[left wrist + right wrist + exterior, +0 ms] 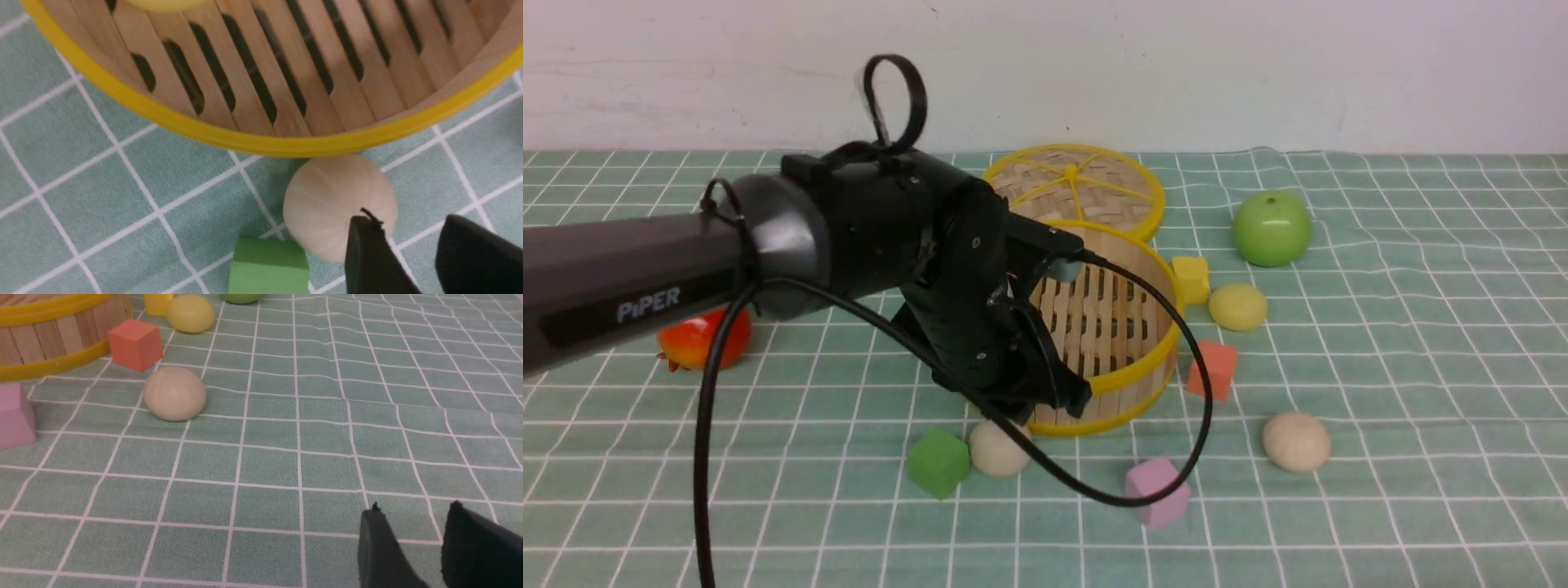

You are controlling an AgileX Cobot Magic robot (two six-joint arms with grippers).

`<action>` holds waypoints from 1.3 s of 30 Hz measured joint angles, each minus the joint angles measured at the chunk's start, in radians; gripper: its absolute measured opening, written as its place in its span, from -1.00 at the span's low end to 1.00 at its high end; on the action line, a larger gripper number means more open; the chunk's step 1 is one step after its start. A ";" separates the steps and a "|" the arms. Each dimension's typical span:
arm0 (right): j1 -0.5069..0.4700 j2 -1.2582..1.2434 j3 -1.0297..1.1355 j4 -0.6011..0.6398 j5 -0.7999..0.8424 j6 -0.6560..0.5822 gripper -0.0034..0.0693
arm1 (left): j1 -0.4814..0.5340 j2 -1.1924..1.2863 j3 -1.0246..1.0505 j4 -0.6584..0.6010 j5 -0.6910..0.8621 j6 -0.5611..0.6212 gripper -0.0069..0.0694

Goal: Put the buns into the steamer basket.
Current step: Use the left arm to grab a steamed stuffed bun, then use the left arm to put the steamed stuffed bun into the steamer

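Note:
The steamer basket [1131, 371] stands mid-table, partly behind my left arm. A pale yellow bun [163, 3] shows as a sliver on its slatted floor [310, 61]; the arm hides it in the front view. An off-white bun [998, 447] lies on the cloth just outside the front rim, next to a green cube [939, 461]. My left gripper [408, 228] is open and empty just above and beside this bun [335, 200]. A second yellow bun [1237, 306] and a second off-white bun [1296, 441] lie right of the basket. My right gripper [412, 510] is open and empty, low over bare cloth, well away from that off-white bun [175, 394].
The flat woven lid [1074, 192] lies behind the basket. A green apple [1272, 229], a yellow cube [1191, 278], an orange cube [1213, 367] and a pink cube [1157, 490] lie around it. A red fruit [698, 339] lies far left, under my arm.

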 joint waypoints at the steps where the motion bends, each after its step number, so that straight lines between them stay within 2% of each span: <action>1: 0.000 0.000 0.000 0.000 0.000 0.000 -0.25 | 0.000 0.009 0.000 0.001 0.001 -0.001 -0.15; 16: 0.000 0.000 0.000 0.000 0.000 0.000 -0.25 | 0.000 0.097 0.000 0.027 -0.020 -0.003 -0.16; 20: 0.000 0.000 0.000 0.000 0.000 0.000 -0.25 | 0.000 0.101 0.000 0.040 -0.025 -0.020 -0.38; 22: 0.000 0.000 0.000 0.000 0.000 0.000 -0.25 | 0.000 0.100 0.000 0.043 -0.016 -0.025 -0.68; 24: 0.000 0.000 0.000 0.000 0.000 0.000 -0.25 | 0.000 0.083 0.000 0.039 0.009 -0.025 -0.83; 30: 0.000 0.000 0.000 0.000 0.000 0.000 -0.25 | 0.000 -0.052 -0.015 -0.011 0.055 -0.010 -0.84; 34: 0.000 0.000 0.000 0.000 0.000 0.000 -0.25 | 0.009 -0.098 -0.086 -0.019 -0.050 0.014 -0.84; 39: 0.000 0.000 0.000 0.000 0.000 0.000 -0.25 | 0.031 -0.011 -0.148 -0.029 -0.130 0.024 -0.84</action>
